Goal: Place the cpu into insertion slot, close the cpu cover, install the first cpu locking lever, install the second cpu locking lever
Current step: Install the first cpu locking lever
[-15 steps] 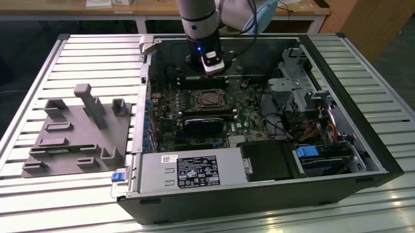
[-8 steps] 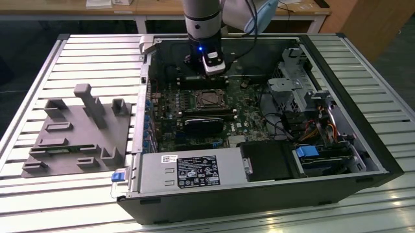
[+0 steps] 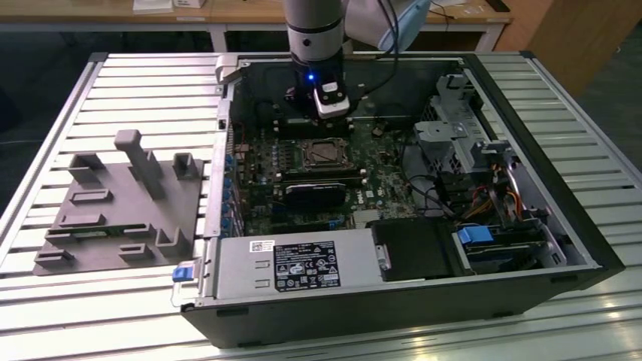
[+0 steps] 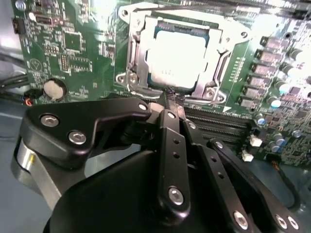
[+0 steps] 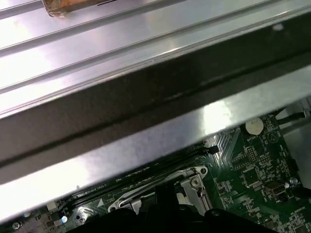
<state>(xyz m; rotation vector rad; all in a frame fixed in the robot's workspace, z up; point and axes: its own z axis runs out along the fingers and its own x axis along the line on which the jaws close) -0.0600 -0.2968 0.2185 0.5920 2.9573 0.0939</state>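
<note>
1. the computer case (image 3: 561, 180) walls in the insertion slot (image 3: 323, 153). open room is straight up from the slot, and i judge a wide swing would clip the wall nearest it.
2. the cpu cover (image 4: 133, 53) lies flat over the slot. a sideways shove could spring it.
3. the cpu (image 4: 181, 51) sits in the slot, showing through the cover's window.
4. the gripper (image 4: 170, 97), fingers pressed together and empty, is at the slot's edge by the memory slots (image 4: 214, 124). a slip could scrape them.
</note>
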